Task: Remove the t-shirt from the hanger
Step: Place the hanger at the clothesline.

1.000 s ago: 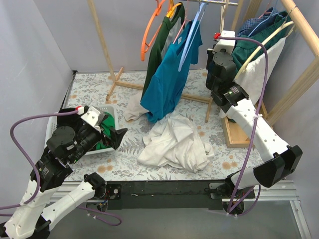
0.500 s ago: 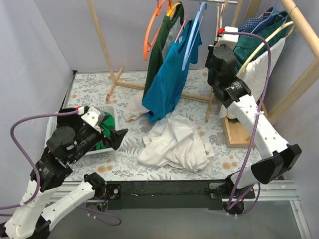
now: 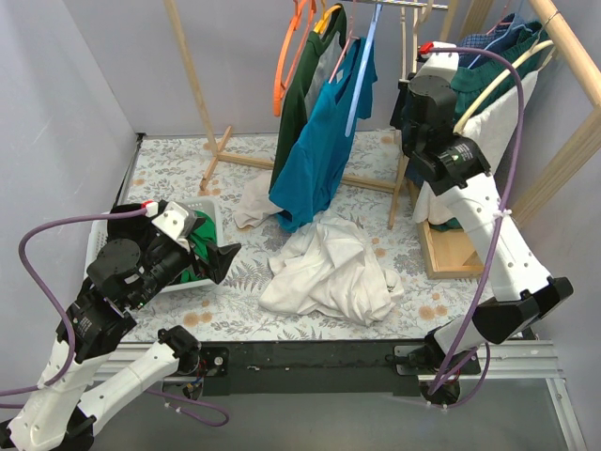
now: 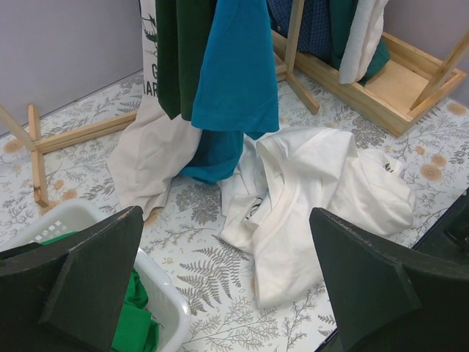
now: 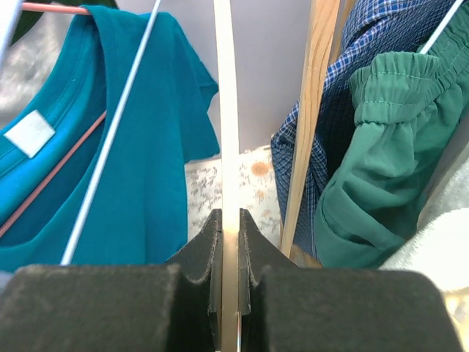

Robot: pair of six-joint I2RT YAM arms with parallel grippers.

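A white t-shirt [image 3: 329, 268] lies crumpled on the flowered table, off any hanger; the left wrist view shows the white t-shirt [image 4: 315, 191] too. High at the clothes rail, my right gripper [image 3: 407, 94] is shut on a bare cream hanger [image 3: 405, 47]. In the right wrist view the cream hanger [image 5: 226, 110] runs straight up between the jaws of the right gripper [image 5: 230, 220]. A teal t-shirt [image 3: 319, 141] hangs on a pink hanger to its left. My left gripper [image 3: 221, 258] is open and empty beside the basket; the left gripper [image 4: 226, 220] faces the white shirt.
A white basket [image 3: 94, 249] with green cloth sits at the left. Dark green clothing [image 3: 299, 94], an orange hanger [image 3: 286, 56] and a light blue hanger [image 3: 362, 70] hang from the rail. Wooden rack legs [image 3: 221, 150] and a wooden base [image 3: 446, 258] stand on the table.
My right arm has shifted only slightly, still holding the cream hanger. The hanging clothes swung a little. The left arm has not moved.
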